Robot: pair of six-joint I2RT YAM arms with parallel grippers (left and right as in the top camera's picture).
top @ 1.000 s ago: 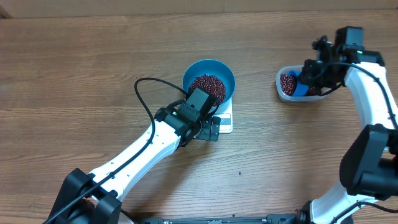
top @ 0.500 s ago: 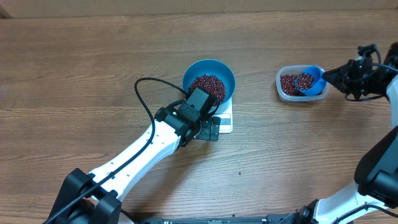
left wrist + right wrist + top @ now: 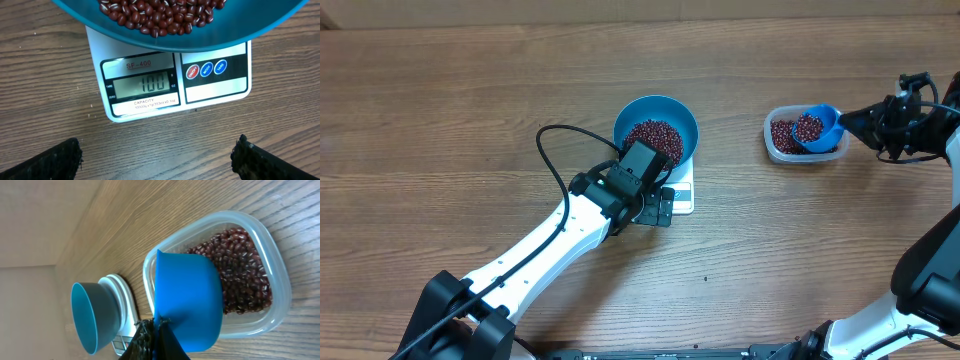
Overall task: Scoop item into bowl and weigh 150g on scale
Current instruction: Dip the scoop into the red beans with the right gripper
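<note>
loose beans (image 3: 653, 138) spill easily; keep scoop (image 3: 817, 129) level; right gripper (image 3: 858, 117) clamps its handle (image 3: 840, 120); left gripper (image 3: 660, 207) by the scale (image 3: 175, 87) gapes empty.

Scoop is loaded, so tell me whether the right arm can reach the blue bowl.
Probably yes: only bare table lies between the scoop held by the right end effector and the bowl; the left end effector sits before the scale, off that path.

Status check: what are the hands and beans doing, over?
Left gripper open, facing white square scale, display 100. Right gripper shut on loaded small blue scoop over clear plastic tub. Round blue bowl of red-brown beans on scale. Path to bowl open.
</note>
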